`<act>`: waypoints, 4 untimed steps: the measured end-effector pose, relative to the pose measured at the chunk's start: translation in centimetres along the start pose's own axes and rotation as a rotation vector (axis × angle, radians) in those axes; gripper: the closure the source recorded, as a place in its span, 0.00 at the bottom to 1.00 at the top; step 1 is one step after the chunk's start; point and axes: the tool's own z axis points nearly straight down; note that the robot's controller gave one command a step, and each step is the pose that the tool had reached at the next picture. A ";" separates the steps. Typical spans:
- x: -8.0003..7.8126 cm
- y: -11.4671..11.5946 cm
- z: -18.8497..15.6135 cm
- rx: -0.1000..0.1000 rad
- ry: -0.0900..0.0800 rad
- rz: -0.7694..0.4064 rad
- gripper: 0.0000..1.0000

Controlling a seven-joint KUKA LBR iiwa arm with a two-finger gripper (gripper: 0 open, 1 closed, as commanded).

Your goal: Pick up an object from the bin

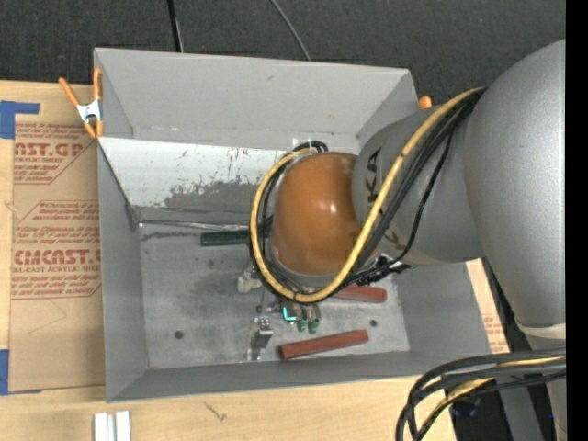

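Note:
My gripper (pixel 261 331) hangs below the arm's orange dome, low over the bin floor at the front middle. Just to its right, a reddish-brown flat bar (pixel 323 344) lies along the floor near the front wall. A second red bar (pixel 365 294) sticks out from under the arm a little further back on the right. Behind the gripper, a dark green pen-like stick (pixel 223 238) lies at the foot of the back wall, its right end hidden by the dome.
The arm and its dome cover the right and middle of the bin. Bare grey floor lies to the left of the gripper, up to the left wall.

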 end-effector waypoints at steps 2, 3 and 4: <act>-2.2 -5.4 3.9 -0.002 -0.012 0.025 0.00; -1.7 -8.3 2.9 0.001 -0.002 0.031 0.00; -1.9 -8.5 1.9 0.000 -0.004 0.027 0.00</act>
